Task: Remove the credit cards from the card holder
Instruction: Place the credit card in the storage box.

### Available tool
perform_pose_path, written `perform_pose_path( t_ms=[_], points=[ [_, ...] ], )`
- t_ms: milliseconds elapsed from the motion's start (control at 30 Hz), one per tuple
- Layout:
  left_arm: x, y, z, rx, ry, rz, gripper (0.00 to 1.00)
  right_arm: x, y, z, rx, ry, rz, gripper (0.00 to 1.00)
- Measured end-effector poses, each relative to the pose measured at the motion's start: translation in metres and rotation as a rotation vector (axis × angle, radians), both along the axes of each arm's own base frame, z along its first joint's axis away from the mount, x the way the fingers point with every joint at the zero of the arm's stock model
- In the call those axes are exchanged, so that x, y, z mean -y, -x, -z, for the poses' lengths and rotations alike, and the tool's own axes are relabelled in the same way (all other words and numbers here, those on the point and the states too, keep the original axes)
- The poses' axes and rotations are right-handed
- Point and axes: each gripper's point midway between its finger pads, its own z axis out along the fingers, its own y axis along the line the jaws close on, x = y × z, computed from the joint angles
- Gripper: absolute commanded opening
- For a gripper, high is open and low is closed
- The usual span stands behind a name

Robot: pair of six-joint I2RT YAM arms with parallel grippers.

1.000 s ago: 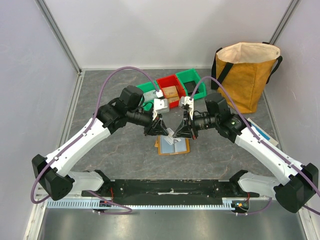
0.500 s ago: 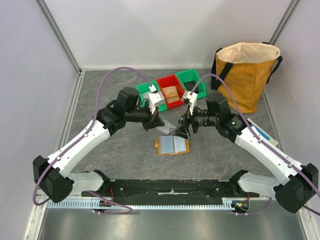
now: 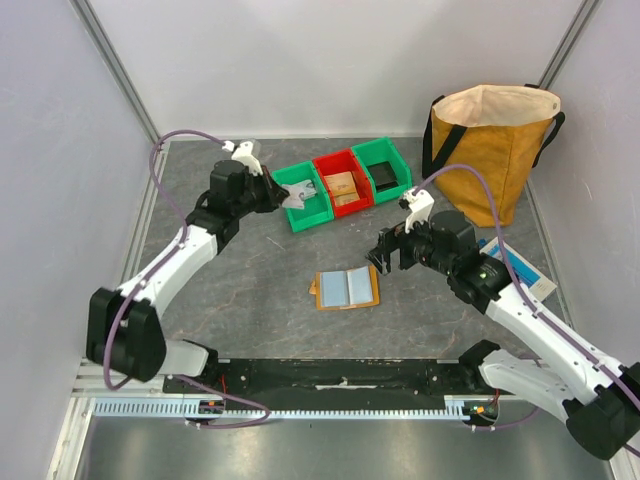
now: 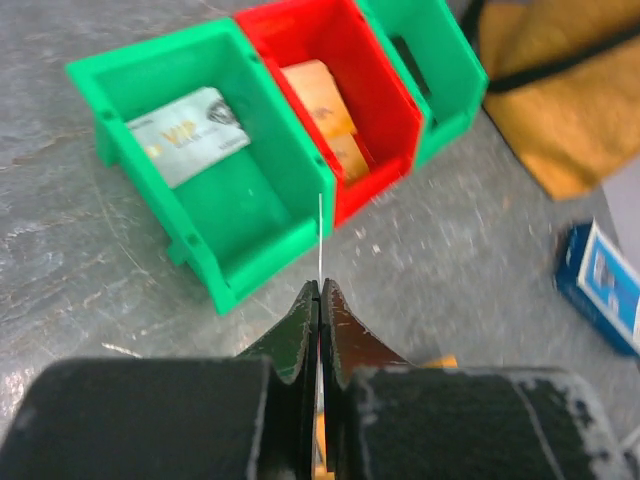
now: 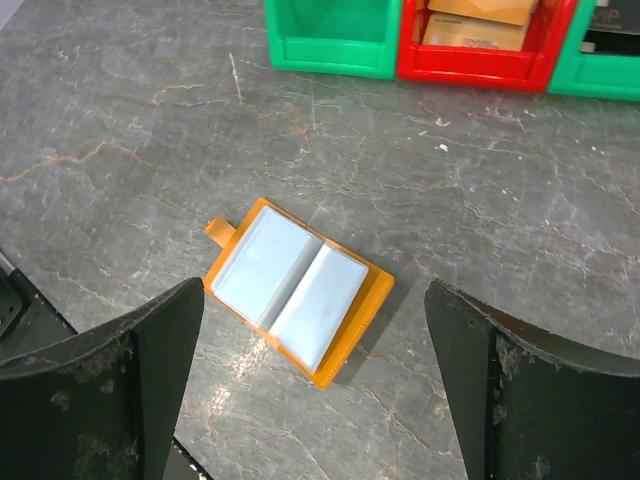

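The card holder lies open on the grey table, tan-orange outside with pale blue panels inside; the right wrist view shows it flat and unheld. My right gripper hovers just right of it, open wide, and the holder shows between its two fingers. My left gripper is shut on a thin credit card, seen edge-on above the near wall of the left green bin. Another credit card, greyish with "VIP" on it, lies inside that bin.
A red bin with orange-brown items and a second green bin stand beside the first. A big mustard bag stands at the back right, with a blue-and-white box in front of it. Grey walls close in both sides.
Both grippers met over the holder; the left one shut on a card and carried it back-left to the green bin. The right gripper opened and drew back to the right.
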Motion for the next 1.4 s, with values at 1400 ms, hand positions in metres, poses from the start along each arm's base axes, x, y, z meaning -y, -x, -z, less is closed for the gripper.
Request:
perform_pose_path(
  t_ms=[1400],
  points=[
    [0.009, -0.155, 0.124, -0.317, 0.266, -0.359, 0.12, 0.014, 0.001, 0.009, 0.032, -0.015, 0.073, 0.98]
  ],
)
